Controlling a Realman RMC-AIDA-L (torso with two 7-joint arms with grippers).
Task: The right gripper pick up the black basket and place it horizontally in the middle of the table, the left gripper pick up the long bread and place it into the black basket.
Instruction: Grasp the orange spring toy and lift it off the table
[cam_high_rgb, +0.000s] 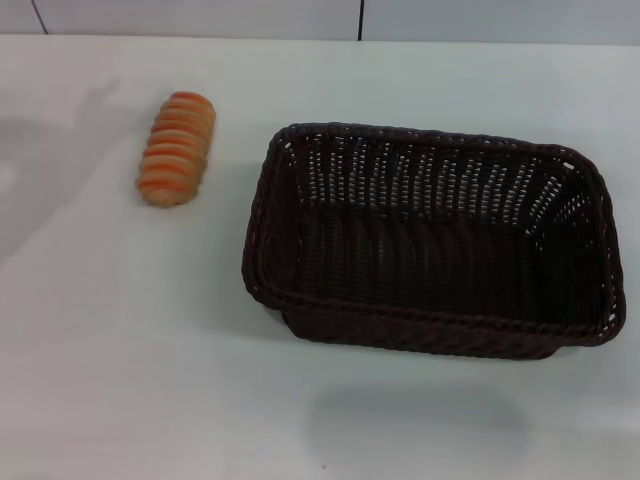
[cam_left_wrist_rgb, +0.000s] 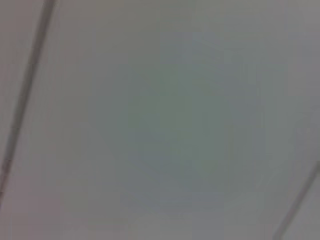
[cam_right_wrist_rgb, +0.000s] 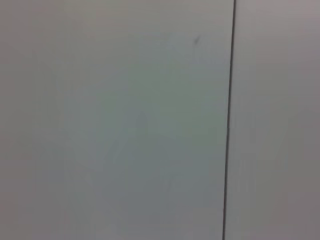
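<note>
On neither wrist feed nor the head feed can I find my left gripper or my right gripper, so I cannot tell how their fingers stand; both wrist cameras show only pale flat surface crossed by thin dark seams. Out on the table (cam_high_rgb: 120, 350), the black basket (cam_high_rgb: 430, 240) sits upright toward the right, long side running across, open and holding nothing. Well apart to its left lies the long bread (cam_high_rgb: 177, 148), flat on the white top.
</note>
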